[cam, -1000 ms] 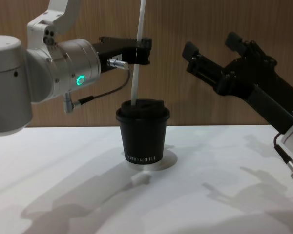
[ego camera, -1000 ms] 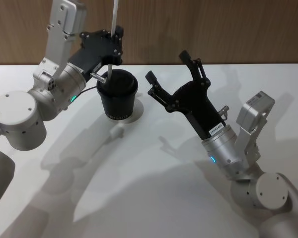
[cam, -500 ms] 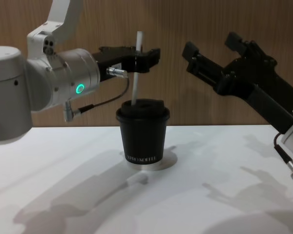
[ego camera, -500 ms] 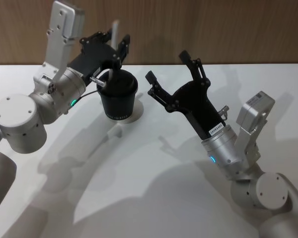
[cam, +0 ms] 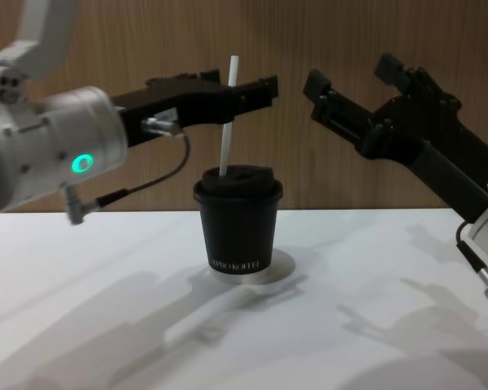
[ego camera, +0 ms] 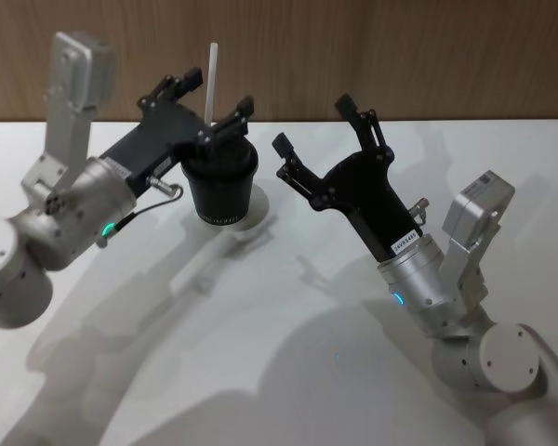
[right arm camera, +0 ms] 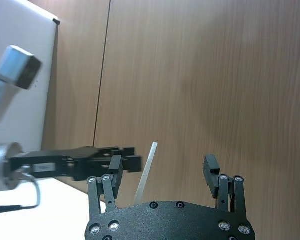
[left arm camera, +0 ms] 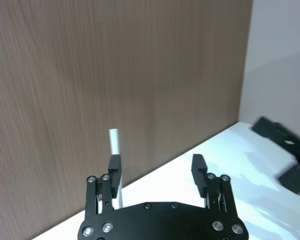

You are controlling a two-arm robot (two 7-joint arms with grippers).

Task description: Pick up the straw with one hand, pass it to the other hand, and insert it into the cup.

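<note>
The black cup (ego camera: 221,186) with its black lid stands on the white table (ego camera: 288,372), also seen from the side as the cup (cam: 238,219). The white straw (ego camera: 210,79) stands upright in the lid, its top well above the cup (cam: 228,114). My left gripper (ego camera: 212,98) is open around the straw's upper part well above the lid. In the left wrist view the straw (left arm camera: 114,150) shows close beside one finger of the open left gripper (left arm camera: 156,162). My right gripper (ego camera: 313,124) hangs open to the cup's right (cam: 351,73), holding nothing.
A wood-panelled wall (ego camera: 400,56) runs close behind the cup. In the right wrist view the open right gripper (right arm camera: 162,162) faces the straw (right arm camera: 146,170) and the left gripper (right arm camera: 90,162). The table's front stretch lies bare under arm shadows.
The straw has slid down into the cup's lid. My left gripper has let go of it, spread its fingers wide, and the left arm has swung back and down. The right arm has not moved.
</note>
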